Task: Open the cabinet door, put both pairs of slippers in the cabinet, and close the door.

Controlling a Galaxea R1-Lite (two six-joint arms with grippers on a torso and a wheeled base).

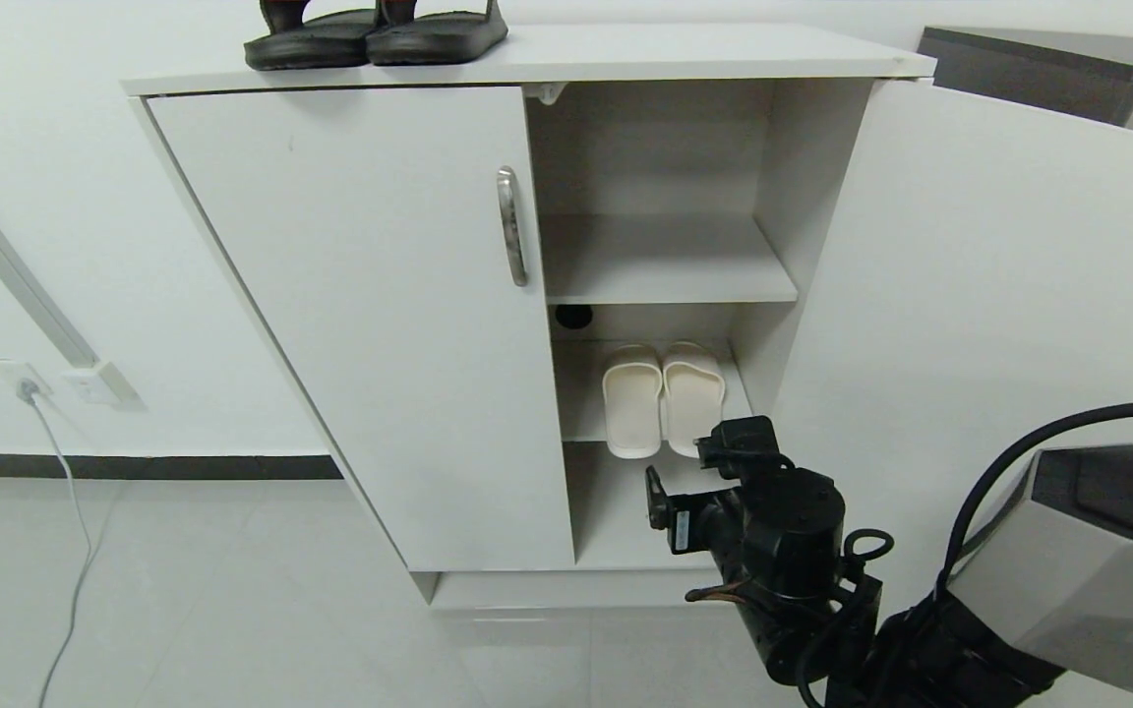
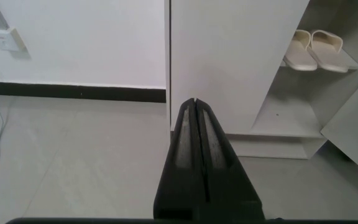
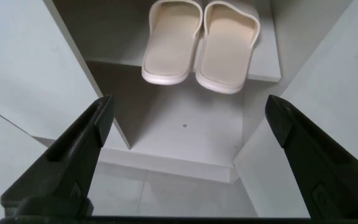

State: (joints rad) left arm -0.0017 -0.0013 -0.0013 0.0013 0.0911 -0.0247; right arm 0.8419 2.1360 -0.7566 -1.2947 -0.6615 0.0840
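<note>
- Two pairs of slippers are to be stowed. The white pair [image 1: 663,398] is set side by side on the middle shelf [image 1: 578,393] of the cabinet [image 1: 724,49], its near ends just over the shelf's front edge.
- The black pair [image 1: 375,37] is left on the cabinet top, above the shut left door [image 1: 360,324]. By the look of things, about half of the stowing is done.
- The right door [image 1: 999,295] is swung wide, so that the shelves on that side are laid bare. The left door, with its handle [image 1: 511,226], need not be touched.
- The right hand [image 1: 689,472] is held just in front of the open side, a little below the white pair and apart from it. Its fingers are spread wide and nothing is held; such a spread would suit a pair taken across both soles.
- The left hand [image 2: 194,106] is pressed together on nothing and hangs low over the floor [image 2: 73,162] before the left door, probably so that the opening is not crowded.
- The black pair is judged to be fetched next, and the door is to be closed last.
</note>
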